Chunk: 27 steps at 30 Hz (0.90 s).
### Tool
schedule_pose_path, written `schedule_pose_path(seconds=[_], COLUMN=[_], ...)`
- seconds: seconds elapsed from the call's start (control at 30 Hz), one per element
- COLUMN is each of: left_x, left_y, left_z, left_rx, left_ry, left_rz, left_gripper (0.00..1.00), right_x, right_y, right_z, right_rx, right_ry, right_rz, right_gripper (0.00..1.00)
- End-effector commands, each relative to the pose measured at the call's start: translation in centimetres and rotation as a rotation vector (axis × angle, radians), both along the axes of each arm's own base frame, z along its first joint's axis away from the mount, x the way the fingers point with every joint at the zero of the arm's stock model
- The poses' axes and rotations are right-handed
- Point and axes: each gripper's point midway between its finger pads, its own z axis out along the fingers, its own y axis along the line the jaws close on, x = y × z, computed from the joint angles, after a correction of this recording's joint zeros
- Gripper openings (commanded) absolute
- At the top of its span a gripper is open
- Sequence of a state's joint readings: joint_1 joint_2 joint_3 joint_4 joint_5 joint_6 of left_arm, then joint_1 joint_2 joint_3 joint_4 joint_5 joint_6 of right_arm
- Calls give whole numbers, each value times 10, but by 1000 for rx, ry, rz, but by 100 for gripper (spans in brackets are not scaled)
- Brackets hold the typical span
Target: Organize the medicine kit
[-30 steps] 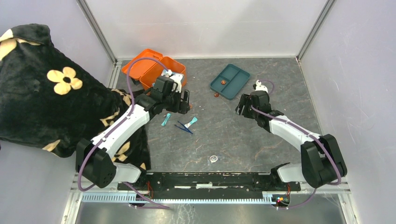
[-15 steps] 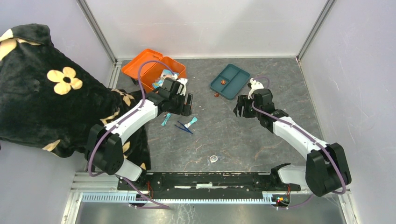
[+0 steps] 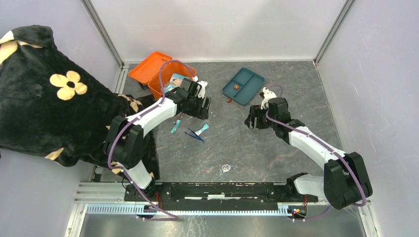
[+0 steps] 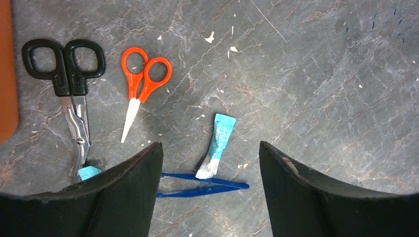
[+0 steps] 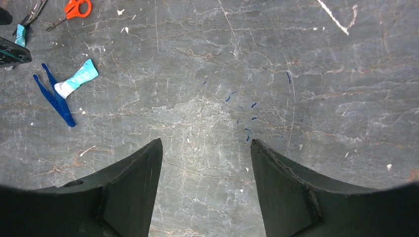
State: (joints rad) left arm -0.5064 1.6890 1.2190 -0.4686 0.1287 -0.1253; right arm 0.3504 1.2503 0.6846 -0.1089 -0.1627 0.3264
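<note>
The medicine kit (image 3: pixel 148 68) sits in the upper left of the top view, with its orange lid open. The left gripper (image 3: pixel 201 107) hangs just to the right of it, jaws wide apart and gripping nothing. In its own camera, black scissors (image 4: pixel 69 84) and orange scissors (image 4: pixel 143 84) lie side by side in the upper left. A small teal tube (image 4: pixel 217 143) touches blue tweezers (image 4: pixel 207 186) low in the middle. The right gripper (image 3: pixel 253 118) is open too, over the table (image 5: pixel 296 74), below the teal tray (image 3: pixel 243 85).
</note>
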Motion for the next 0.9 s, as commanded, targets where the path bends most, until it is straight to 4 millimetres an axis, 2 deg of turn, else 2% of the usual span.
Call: schedule_pose_path(seconds=[0.0, 0.13, 0.27, 0.43, 0.5, 0.63, 0.73, 0.8, 0.87], left_x=[7, 6, 2, -4, -2, 0, -1, -2, -2], left_y=[-8, -7, -11, -14, -12, -9, -9, -11, -12], left_z=[6, 0, 4, -2, -3, 5, 15, 20, 25], left_rx=[-2, 30, 6, 38, 53, 65, 44, 25, 7], left_ry=[-39, -10, -9, -5, -7, -25, -43, -50, -61], left_rz=[-99, -118, -114, -106, -95, -72, -58, -54, -46], left_gripper=[77, 73, 73, 73, 72, 72, 72, 72, 72], right_x=[1, 9, 12, -6, -13, -37, -71, -89, -98], right_y=[1, -16, -19, -25, -19, 17, 56, 64, 67], right_z=[-1, 3, 6, -16, -20, -25, -29, -28, -24], right_rx=[65, 68, 115, 148, 130, 42, 83, 114, 135], right_ry=[2, -26, -4, 153, 174, 217, 224, 173, 114], right_rz=[-60, -212, -303, -447, -428, -224, 109, 246, 327], right_gripper=[72, 72, 72, 72, 72, 72, 66, 65, 67])
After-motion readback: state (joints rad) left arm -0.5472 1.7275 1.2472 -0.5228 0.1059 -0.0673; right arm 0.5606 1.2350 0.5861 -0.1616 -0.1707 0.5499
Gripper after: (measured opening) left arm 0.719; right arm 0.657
